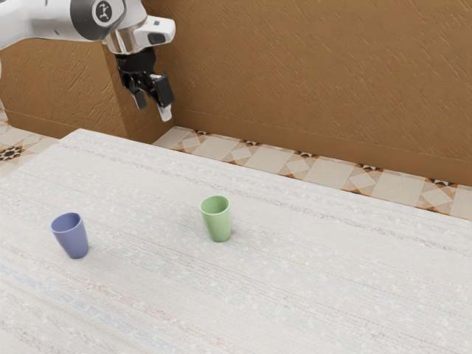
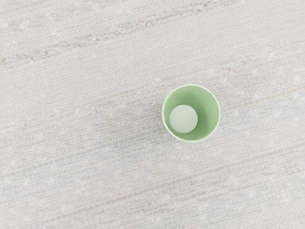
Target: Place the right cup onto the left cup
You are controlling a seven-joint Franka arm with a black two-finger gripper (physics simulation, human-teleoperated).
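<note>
Exterior view: my gripper [image 1: 153, 108] hangs with its fingers apart, above the upright green cup [image 1: 217, 223] and blue cup [image 1: 73, 240], both standing inward from the tabletop's [image 1: 317, 273] far edge. Wrist view: the green cup's mouth faces me.

- Two tapered, handleless cups in all: one blue cup [image 1: 75, 242] and one green cup [image 1: 218, 225]. The green cup appears in both the exterior and wrist views and is counted once.
- One table [image 1: 310, 295], its pale top streaked like woven cloth.
- One white robot arm [image 1: 48, 18].
- One black gripper [image 1: 153, 112] on that arm, with two fingers, apart from each other.
- One round, dark badge [image 1: 104, 10] on the arm.
- One floor [image 1: 264, 156] of patterned tiles, the tiles themselves only partly visible and not counted.
</note>
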